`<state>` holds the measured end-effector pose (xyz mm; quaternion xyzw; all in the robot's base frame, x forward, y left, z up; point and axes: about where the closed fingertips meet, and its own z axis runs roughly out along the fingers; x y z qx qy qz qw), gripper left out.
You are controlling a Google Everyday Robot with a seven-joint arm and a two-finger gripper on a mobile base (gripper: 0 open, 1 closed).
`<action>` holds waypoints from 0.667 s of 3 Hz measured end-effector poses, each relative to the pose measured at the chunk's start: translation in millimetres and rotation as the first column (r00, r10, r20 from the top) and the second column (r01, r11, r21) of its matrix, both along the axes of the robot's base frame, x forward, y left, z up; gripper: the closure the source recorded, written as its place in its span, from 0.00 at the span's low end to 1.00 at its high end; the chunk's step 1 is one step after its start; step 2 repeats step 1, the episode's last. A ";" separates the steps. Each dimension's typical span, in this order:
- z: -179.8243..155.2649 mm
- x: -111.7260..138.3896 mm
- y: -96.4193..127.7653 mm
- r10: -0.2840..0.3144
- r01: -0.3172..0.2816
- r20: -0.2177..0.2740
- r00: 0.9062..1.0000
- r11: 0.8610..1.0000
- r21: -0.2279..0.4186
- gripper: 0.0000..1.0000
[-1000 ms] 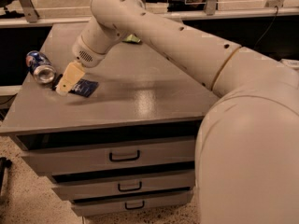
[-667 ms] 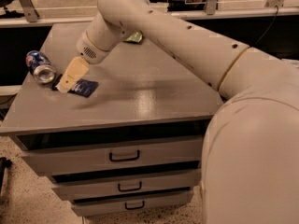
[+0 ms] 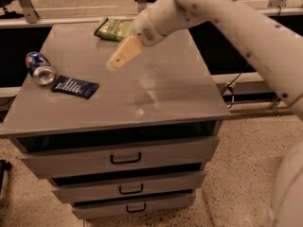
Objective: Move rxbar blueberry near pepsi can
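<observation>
And here is the gripper (image 3: 112, 63), hanging in the air above the middle of the grey cabinet top (image 3: 170, 86), carrying nothing. Whether it is parted or closed I cannot tell from this angle; it reads as one pale wedge pointing down and to the left. Now look where that wedge points: the rxbar blueberry (image 3: 75, 86) lies flat on the top, down and to the left of the gripper and well apart from it, close to the front-left corner. Its long axis runs across the cabinet, left to right, with the right end dipped a little toward the front edge. Its left end sits just beside the pepsi can (image 3: 40, 68) — touching or a hair off, I cannot say which. The can is on its side, silver top turned toward the front, right at the left edge. At the back of the top lies the green snack bag (image 3: 113, 28), close behind the gripper and far from the bar. One arm (image 3: 213, 8) only here, reaching in from the upper right, so there is no question of which is nearer. My read: bar and can lie side by side, so the job looks done. If any move follows, it would travel down-left along that same line, and the risk is nudging the can — lying on its side, it could roll off that left edge.
</observation>
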<state>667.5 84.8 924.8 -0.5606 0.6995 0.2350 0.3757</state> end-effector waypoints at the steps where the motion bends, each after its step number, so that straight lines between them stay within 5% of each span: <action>1: 4.1 2.4 -24.7 -0.024 0.024 0.019 1.000 1.000 0.004 0.00; 2: 4.1 2.4 -24.7 -0.024 0.024 0.019 1.000 1.000 0.004 0.00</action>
